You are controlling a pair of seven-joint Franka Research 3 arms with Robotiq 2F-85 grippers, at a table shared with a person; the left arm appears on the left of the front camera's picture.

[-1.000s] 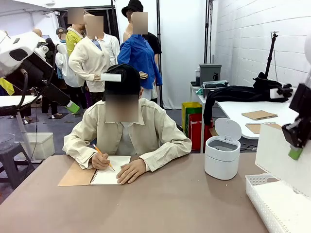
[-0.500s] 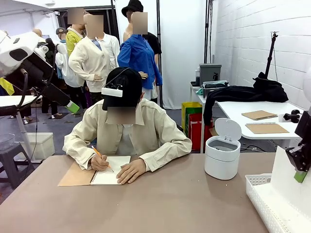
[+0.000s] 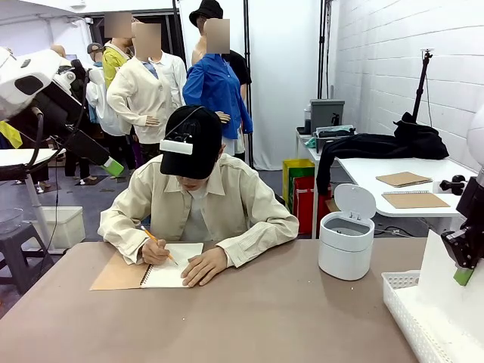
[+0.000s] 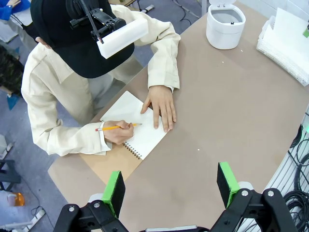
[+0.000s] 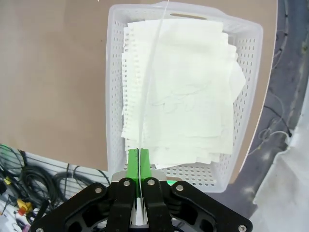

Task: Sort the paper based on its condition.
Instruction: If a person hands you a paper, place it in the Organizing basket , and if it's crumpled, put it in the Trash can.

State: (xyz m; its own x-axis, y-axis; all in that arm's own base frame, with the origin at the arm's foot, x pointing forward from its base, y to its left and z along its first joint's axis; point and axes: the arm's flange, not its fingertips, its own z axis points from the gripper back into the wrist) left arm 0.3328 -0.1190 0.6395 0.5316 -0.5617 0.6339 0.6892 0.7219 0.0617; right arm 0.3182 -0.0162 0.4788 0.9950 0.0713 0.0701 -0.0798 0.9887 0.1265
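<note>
I see one sheet of paper (image 5: 150, 72) pinched edge-on in my right end effector (image 5: 139, 162), its green pads pressed together on the upper part. Directly beyond that end effector sits the white lattice tray (image 5: 114, 96), holding a stack of sheets (image 5: 188, 96) with torn perforated edges. My left end effector (image 4: 170, 186) hangs spread wide with nothing between its pads; beyond it, a person writes with a pencil (image 4: 116, 127) in a notebook (image 4: 137, 123) on the bench (image 4: 231, 111), a white bin (image 4: 225, 25) farther off.
</note>
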